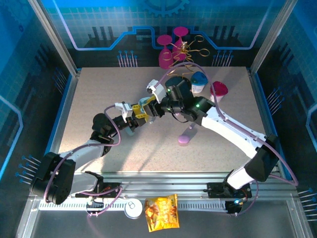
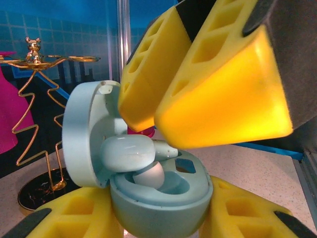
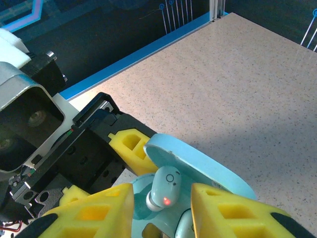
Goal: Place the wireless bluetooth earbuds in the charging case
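My left gripper [image 2: 161, 218] is shut on the base of the pale blue charging case [image 2: 163, 198], holding it above the table with its lid [image 2: 84, 134] swung open. One pale blue earbud [image 3: 163, 191] rests tilted in a well of the case, its tip down and a red light showing. Another earbud [image 3: 184, 225] lies lower in the case. My right gripper [image 3: 162, 208] hovers over the case with its yellow fingers [image 2: 223, 89] apart, the tilted earbud between them with a gap on each side. From above, both grippers meet at the case [image 1: 143, 105] mid-table.
A lilac case [image 1: 185, 137] lies on the table near the right arm. At the back stand a blue-lidded cup [image 1: 199, 82], a magenta cup [image 1: 219, 90], pink glasses [image 1: 166, 54] and a gold wire stand [image 2: 34, 99]. A can [image 1: 132, 208] and a snack bag [image 1: 161, 212] sit by the bases.
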